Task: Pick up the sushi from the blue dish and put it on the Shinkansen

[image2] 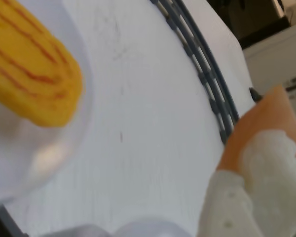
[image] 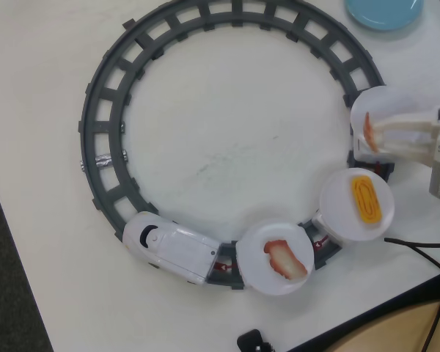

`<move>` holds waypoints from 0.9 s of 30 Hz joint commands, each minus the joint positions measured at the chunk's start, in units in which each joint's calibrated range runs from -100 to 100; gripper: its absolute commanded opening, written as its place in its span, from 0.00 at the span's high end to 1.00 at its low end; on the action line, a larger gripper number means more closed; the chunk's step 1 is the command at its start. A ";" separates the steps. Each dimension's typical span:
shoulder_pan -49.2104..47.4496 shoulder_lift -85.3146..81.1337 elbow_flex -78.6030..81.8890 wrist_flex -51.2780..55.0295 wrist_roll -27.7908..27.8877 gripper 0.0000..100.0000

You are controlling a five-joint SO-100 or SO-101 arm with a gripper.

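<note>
My gripper (image: pixel 375 132) reaches in from the right and is shut on the sushi (image: pixel 368 130), a whitish piece with orange-pink edges. It holds the sushi over the rear white disc (image: pixel 374 106) of the Shinkansen (image: pixel 169 248); I cannot tell if the sushi touches the disc. In the wrist view the sushi (image2: pixel 266 143) fills the lower right, pressed against a white finger (image2: pixel 227 207). The blue dish (image: pixel 385 11) at the top right edge is empty. The white train sits on the grey ring track (image: pixel 103 103), nose at the lower left.
The middle disc (image: pixel 341 213) carries a yellow ridged egg piece (image: pixel 367 199), also seen in the wrist view (image2: pixel 29 74). The first disc (image: pixel 260 271) carries a red-and-white piece (image: pixel 286 258). A black cable (image: pixel 425 253) runs at the lower right table edge.
</note>
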 commanded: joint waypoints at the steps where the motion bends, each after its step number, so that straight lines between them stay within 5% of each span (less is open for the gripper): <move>1: -0.24 0.28 -0.24 -0.90 -1.03 0.99; 10: -0.33 0.28 -0.33 6.29 3.64 0.96; 21: -5.52 0.28 -0.51 19.04 7.83 0.65; 27: -5.88 -0.56 -2.84 20.07 7.83 0.59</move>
